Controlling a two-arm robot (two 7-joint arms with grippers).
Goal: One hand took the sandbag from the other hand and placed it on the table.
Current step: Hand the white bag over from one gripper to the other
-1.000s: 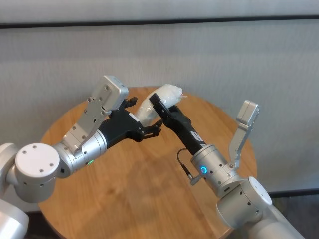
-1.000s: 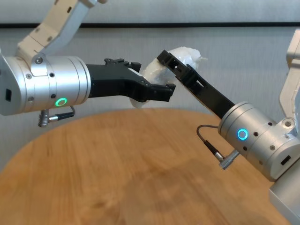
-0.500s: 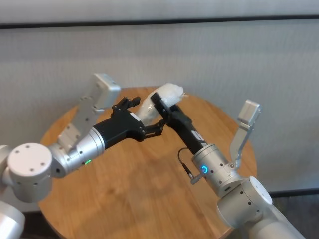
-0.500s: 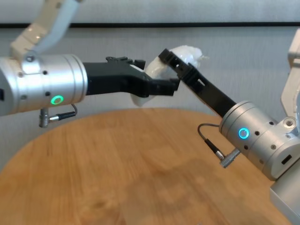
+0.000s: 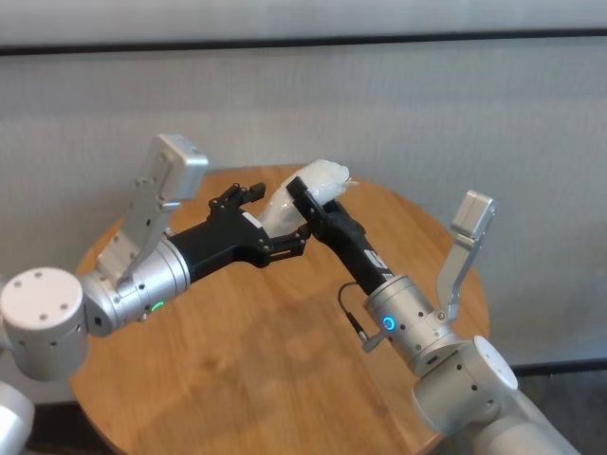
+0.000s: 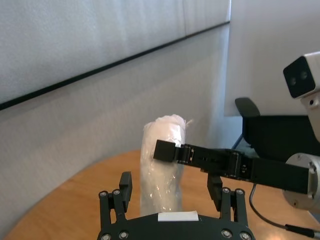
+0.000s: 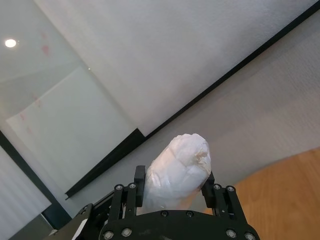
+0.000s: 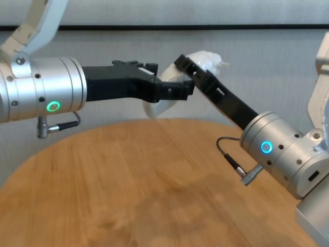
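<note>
where the two arms meet above the far half of the bench (image 5: pixel 237 351), the left gripper (image 5: pixel 267 220), green ring on its silver wrist, reaches in level from the left. its jaws stand wide, one finger on each side of the sandbag's lower part with a gap to the bag on both sides in the left wrist view. the sandbag (image 5: pixel 302 190) hangs slantwise in mid-air, well clear of the bench, lumpy white, a small knotted tip at its top end. the right gripper (image 5: pixel 305 196), blue ring on its wrist, slants up from the lower right and its jaws are closed on the sandbag near the upper end; the right wrist view shows the pouch (image 7: pixel 177 167) pinched between both fingers. chest view: the left gripper's fingertips (image 8: pixel 177 90) sit just below the right gripper's.
</note>
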